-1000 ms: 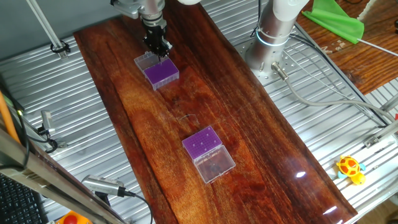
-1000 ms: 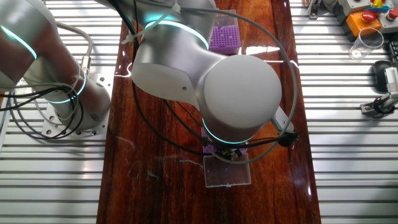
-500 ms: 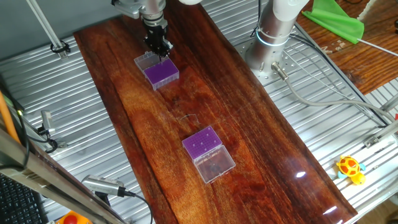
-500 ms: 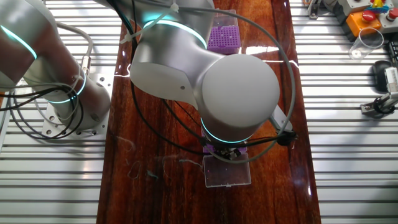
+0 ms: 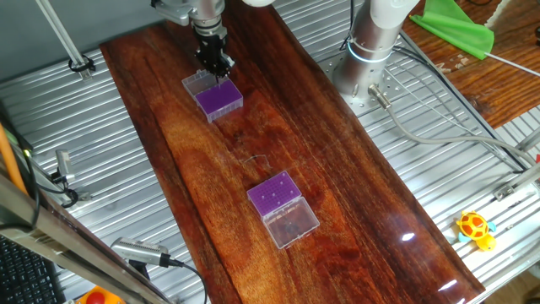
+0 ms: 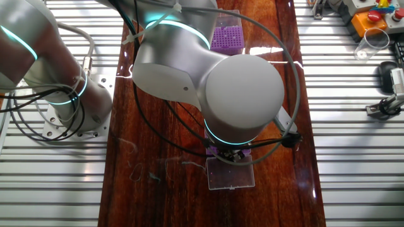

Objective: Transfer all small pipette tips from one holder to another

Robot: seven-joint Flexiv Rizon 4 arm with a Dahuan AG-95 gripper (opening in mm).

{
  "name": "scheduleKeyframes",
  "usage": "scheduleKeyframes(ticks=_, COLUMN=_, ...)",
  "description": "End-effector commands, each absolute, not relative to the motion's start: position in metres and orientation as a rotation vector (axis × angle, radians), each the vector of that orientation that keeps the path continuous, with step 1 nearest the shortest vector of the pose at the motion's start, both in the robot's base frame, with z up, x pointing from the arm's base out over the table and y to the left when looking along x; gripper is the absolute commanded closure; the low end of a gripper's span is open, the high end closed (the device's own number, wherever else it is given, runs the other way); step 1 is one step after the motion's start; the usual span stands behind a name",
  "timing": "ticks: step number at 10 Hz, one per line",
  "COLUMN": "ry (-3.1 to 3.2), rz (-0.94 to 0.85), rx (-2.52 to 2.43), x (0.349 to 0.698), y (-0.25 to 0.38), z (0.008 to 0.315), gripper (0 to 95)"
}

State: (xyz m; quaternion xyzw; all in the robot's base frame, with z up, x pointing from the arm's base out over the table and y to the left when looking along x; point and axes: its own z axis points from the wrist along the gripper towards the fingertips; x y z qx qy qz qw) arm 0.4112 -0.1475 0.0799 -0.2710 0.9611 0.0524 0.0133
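My gripper points down at the back edge of the far holder, a purple insert with a clear lid open beside it. Its dark fingers stand close together, and I cannot make out whether anything is between them. The near holder has a purple insert with a few pale specks, the small pipette tips, and its clear lid lies open in front. In the other fixed view the arm hides the gripper. Only a purple holder at the top and a clear lid below the arm show.
The holders sit on a dark wooden board laid over ribbed metal. The arm's base stands at the board's right side with cables trailing. A yellow toy lies at the right edge, and a green cloth at the top right.
The arm shifted very slightly between one second and half a second ago. Since then nothing has visibly moved, and the gripper stays over the far holder.
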Motion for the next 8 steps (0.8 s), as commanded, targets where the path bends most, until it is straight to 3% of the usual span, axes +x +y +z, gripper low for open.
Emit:
scheduleKeyframes(ticks=1, ry=2.994, rz=0.166, rx=-0.842, x=0.4107, y=-0.1478, z=0.0812, gripper=95.0)
scheduleKeyframes(ticks=8, ry=2.995, rz=0.170, rx=-0.835, x=0.4108, y=-0.1476, z=0.0792, gripper=95.0)
